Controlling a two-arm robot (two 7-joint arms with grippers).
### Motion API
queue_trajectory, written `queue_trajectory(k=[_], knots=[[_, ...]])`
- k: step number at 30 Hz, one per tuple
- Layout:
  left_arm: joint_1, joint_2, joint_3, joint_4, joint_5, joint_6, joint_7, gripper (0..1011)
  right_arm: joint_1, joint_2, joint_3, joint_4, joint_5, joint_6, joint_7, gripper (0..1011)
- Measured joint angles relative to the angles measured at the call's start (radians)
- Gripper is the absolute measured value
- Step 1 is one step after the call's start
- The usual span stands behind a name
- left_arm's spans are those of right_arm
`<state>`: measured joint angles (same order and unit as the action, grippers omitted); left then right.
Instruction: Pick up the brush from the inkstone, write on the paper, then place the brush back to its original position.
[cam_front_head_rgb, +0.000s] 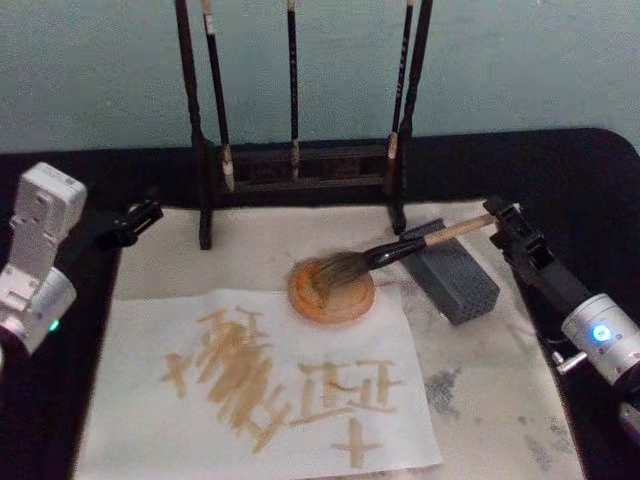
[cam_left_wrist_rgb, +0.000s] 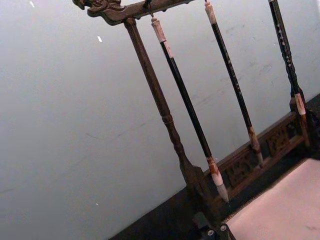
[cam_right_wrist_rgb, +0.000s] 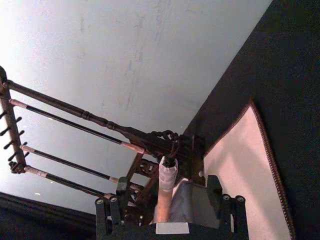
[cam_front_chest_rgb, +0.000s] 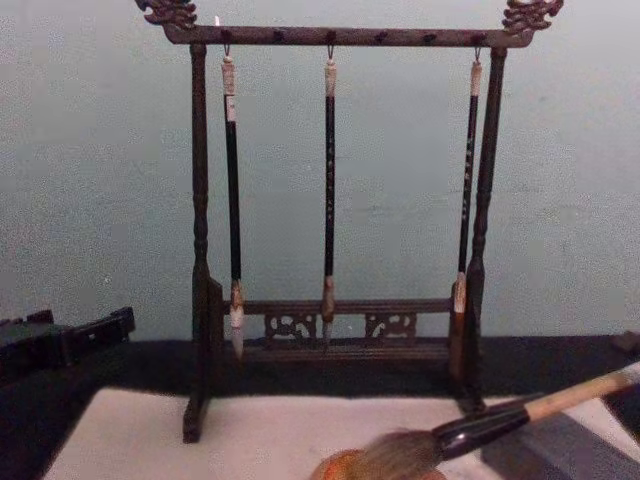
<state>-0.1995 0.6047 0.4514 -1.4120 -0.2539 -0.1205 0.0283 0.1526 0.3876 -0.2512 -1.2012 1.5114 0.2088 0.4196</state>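
Observation:
The brush (cam_front_head_rgb: 400, 250) lies still, its bushy bristles resting in the round orange-brown inkstone (cam_front_head_rgb: 303, 303) and its tan handle slanting up to the right over a grey block. In the chest view the brush (cam_front_chest_rgb: 480, 425) points up to the right from the inkstone (cam_front_chest_rgb: 335, 466). My right gripper (cam_front_head_rgb: 503, 222) is open at the handle's pale end. In the right wrist view the brush's cap (cam_right_wrist_rgb: 167, 175) sits between the spread fingers (cam_right_wrist_rgb: 107, 210) of the right gripper (cam_right_wrist_rgb: 167, 202), touching neither. The paper (cam_front_head_rgb: 150, 420) lies at the front, covered in tan strokes. My left gripper (cam_front_head_rgb: 145, 213) is parked at the left.
A dark wooden rack (cam_front_head_rgb: 300, 165) with three slim hanging brushes stands at the back, also in the chest view (cam_front_chest_rgb: 330, 320). The grey block (cam_front_head_rgb: 455, 280) sits right of the inkstone. A stained white felt mat (cam_front_head_rgb: 500, 400) lies under everything, on a black table.

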Motion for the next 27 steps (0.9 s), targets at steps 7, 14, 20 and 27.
queue_trajectory(k=[7, 14, 20, 27], knots=[[0.0, 0.0, 0.0, 0.0, 0.0, 0.0, 0.0, 1002, 0.006, 0.004, -0.015, 0.007, 0.021, 0.003, 0.007, 1001], [0.0, 0.0, 0.0, 0.0, 0.0, 0.0, 0.0, 1002, 0.016, 0.007, -0.03, 0.02, 0.041, 0.005, 0.023, 1001], [0.0, 0.0, 0.0, 0.0, 0.0, 0.0, 0.0, 1002, 0.023, 0.009, -0.044, 0.029, 0.053, 0.004, 0.036, 1001], [0.0, 0.0, 0.0, 0.0, 0.0, 0.0, 0.0, 1002, 0.026, 0.013, -0.05, 0.03, 0.056, -0.004, 0.038, 1001]])
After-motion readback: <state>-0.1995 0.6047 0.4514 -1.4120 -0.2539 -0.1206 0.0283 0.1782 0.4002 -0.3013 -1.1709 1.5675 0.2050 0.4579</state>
